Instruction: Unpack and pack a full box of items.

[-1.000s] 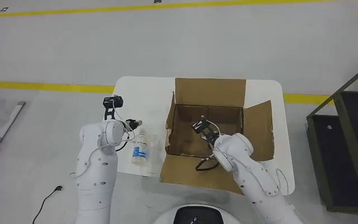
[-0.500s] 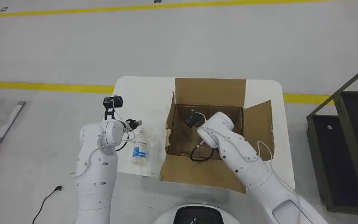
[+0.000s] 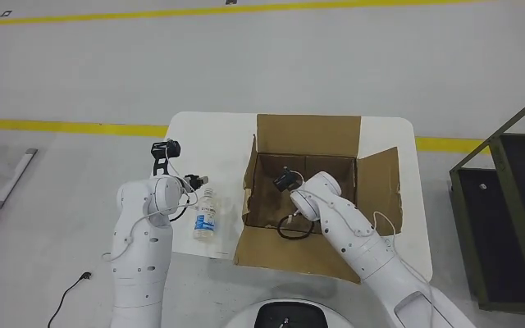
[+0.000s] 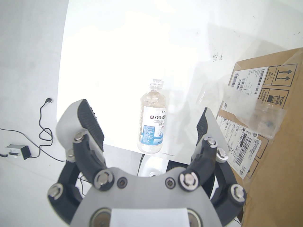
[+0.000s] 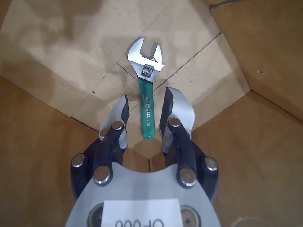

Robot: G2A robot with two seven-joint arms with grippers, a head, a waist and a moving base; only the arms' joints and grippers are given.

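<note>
- In the top view the right arm covers part of the cardboard box (image 3: 305, 182) floor, and the right gripper (image 3: 284, 179) is low inside, near the box's front wall.
- From the right wrist, the right gripper (image 5: 146, 95) has its fingers parted – one on each side of the wrench (image 5: 146, 81)'s green handle, with a gap on both sides.
- The wrench lies flat on the box floor across a flap seam, with the walls rising close around it.
- The left gripper (image 4: 144, 109) hangs spread wide above the bottle (image 4: 152, 119).
- The bottle lies on its side near the front edge of the table (image 3: 213, 139) – a strip of white top separates it from the box.
- The box's outer wall is cut off at the frame edge, and what is in its clear pouch (image 4: 268, 116) is hard to make out.
</note>
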